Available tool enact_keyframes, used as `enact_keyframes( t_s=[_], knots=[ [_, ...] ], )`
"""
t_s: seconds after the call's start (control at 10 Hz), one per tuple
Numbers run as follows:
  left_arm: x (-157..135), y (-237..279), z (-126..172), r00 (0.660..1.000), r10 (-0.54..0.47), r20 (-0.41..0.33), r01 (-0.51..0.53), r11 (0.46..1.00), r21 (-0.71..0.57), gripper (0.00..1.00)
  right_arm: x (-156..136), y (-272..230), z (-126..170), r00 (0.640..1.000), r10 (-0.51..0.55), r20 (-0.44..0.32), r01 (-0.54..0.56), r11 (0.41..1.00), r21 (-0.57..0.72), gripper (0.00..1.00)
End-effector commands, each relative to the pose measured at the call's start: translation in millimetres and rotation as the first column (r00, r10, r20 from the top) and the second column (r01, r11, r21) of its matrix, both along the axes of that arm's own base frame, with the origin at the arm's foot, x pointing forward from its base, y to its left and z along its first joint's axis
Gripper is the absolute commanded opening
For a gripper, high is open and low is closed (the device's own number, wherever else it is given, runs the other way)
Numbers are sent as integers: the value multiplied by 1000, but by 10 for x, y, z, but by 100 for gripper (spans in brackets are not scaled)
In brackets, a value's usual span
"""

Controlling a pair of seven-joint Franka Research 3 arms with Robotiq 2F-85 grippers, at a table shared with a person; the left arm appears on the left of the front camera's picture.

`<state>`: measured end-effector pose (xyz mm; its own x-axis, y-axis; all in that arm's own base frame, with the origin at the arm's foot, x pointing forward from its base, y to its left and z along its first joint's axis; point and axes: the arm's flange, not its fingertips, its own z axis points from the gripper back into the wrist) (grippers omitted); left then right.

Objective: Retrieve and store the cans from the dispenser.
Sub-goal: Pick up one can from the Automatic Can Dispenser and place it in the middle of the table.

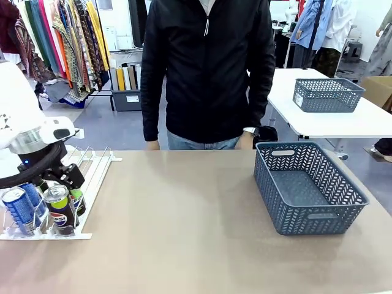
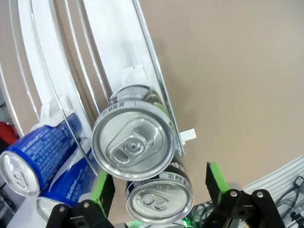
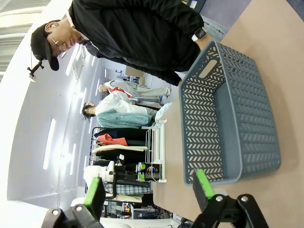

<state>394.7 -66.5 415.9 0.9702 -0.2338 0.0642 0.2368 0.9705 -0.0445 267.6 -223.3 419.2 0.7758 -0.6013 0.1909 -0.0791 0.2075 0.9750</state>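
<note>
**Early stage of the task: no can stored yet.**

The dispenser (image 1: 92, 162) sits at the near left of the worktop (image 1: 184, 233). Its lanes hold every can in sight. In the front view a blue can (image 1: 18, 209) and a black Pepsi can (image 1: 59, 208) stand against the front stops.

The left wrist view shows two silver-topped black cans (image 2: 133, 142) in line in one lane. Two blue cans (image 2: 28, 156) lie in the lane beside it.

The left claw (image 2: 156, 183) is down over the dispenser's front end, spread wide. Its green pads (image 2: 102, 187) stand either side of the lower black can in that view, and neither pad visibly presses on it.

The right claw (image 3: 149, 187) is also spread wide and holds nothing. It looks toward the grey-blue lattice basket (image 1: 318, 217), which stands at the right of the worktop, well apart from the dispenser, with nothing in it.

A person (image 1: 208, 67) stands at the far side, hands low at the worktop's edge.

Judged from this layout, at least four cans remain to be lifted out and carried across, and closing on the first one appears to be the step in hand.
</note>
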Motion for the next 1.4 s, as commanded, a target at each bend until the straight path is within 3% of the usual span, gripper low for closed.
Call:
enact_keyframes(
  t_s=[0.0, 0.3, 0.4, 0.5, 0.6, 0.7, 1.3],
  knots=[
    [-14, 30, 62, 998, 37, -42, -35, 998, 45, 100, -9, -15, 20, 1000, 9, 8, -9, 1000, -1, 100],
    [14, 44, 30, 1000, 13, 7, -13, 1000, -6, 100, -9, -15, 20, 1000, 9, 8, -9, 1000, -1, 100],
    [13, 50, 24, 1000, 12, -8, -12, 1000, -11, 100, -9, -15, 20, 1000, 9, 8, -9, 1000, -1, 100],
    [25, 48, 14, 1000, 16, -11, -16, 1000, -2, 71, -9, -15, 20, 1000, 9, 8, -9, 1000, -1, 100],
    [27, 50, 12, 1000, 14, -20, -14, 1000, -3, 12, -9, -15, 20, 1000, 9, 8, -9, 1000, -1, 100],
    [31, 52, 11, 1000, 13, -19, -13, 1000, -2, 0, -9, -15, 20, 1000, 9, 8, -9, 1000, -1, 100],
    [15, 27, 96, 1000, 3, -7, -3, 1000, 10, 0, -9, -15, 20, 1000, 9, 8, -9, 1000, -1, 100]
  ],
)
